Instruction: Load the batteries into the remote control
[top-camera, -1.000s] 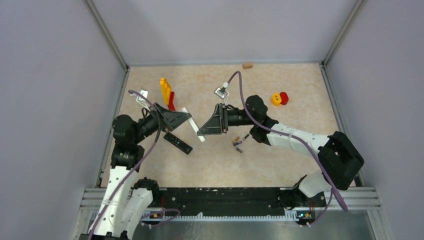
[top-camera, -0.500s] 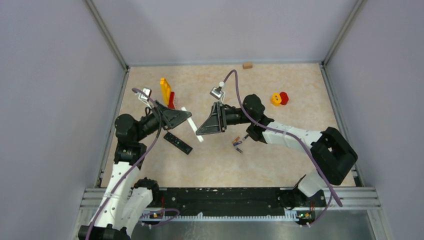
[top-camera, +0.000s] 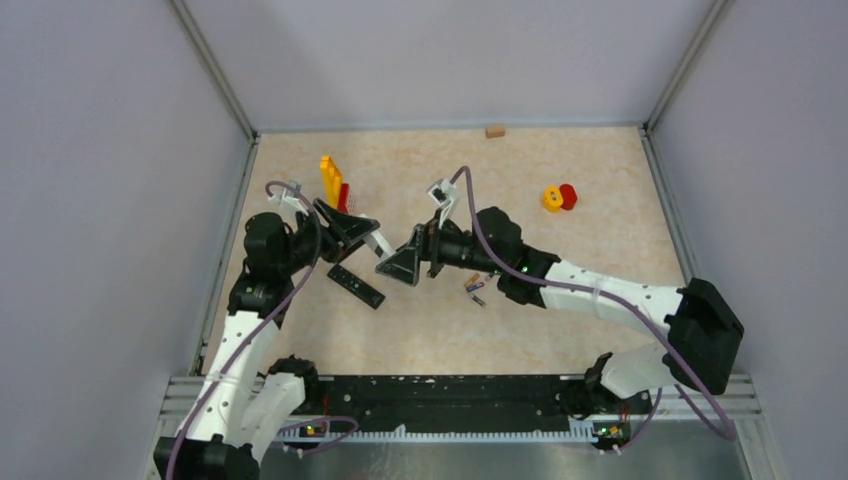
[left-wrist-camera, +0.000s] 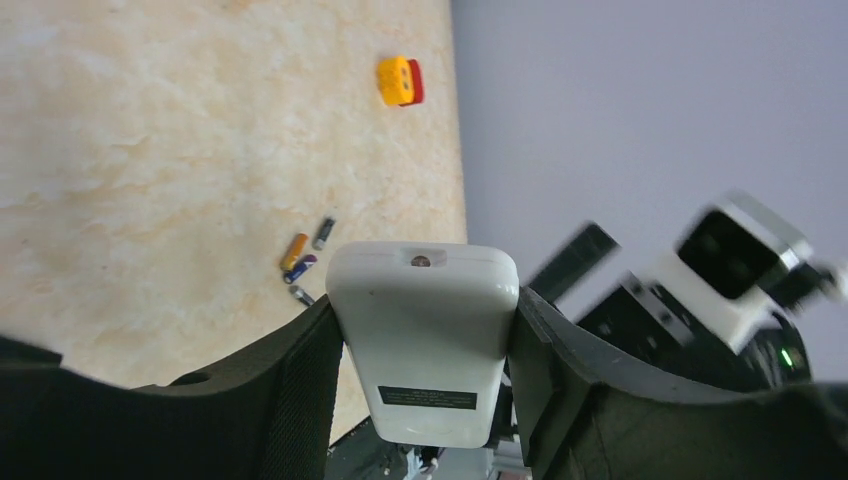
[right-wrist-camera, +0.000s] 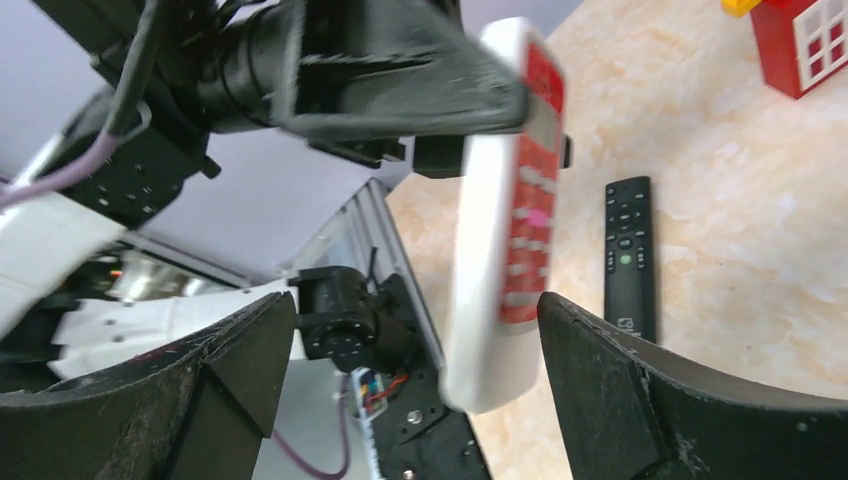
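Left gripper (top-camera: 358, 228) clamps the white remote (left-wrist-camera: 420, 330); right gripper (right-wrist-camera: 415, 300) — jaws wide, empty — apparently straddles its free end. Centre on the remote before closing; batteries (top-camera: 476, 287) lie near it.

White remote (left-wrist-camera: 422, 340), red buttons (right-wrist-camera: 528, 190)

Right arm (top-camera: 560, 285) just beside batteries (top-camera: 475, 288); black remote (top-camera: 356, 286) well left; near side open.
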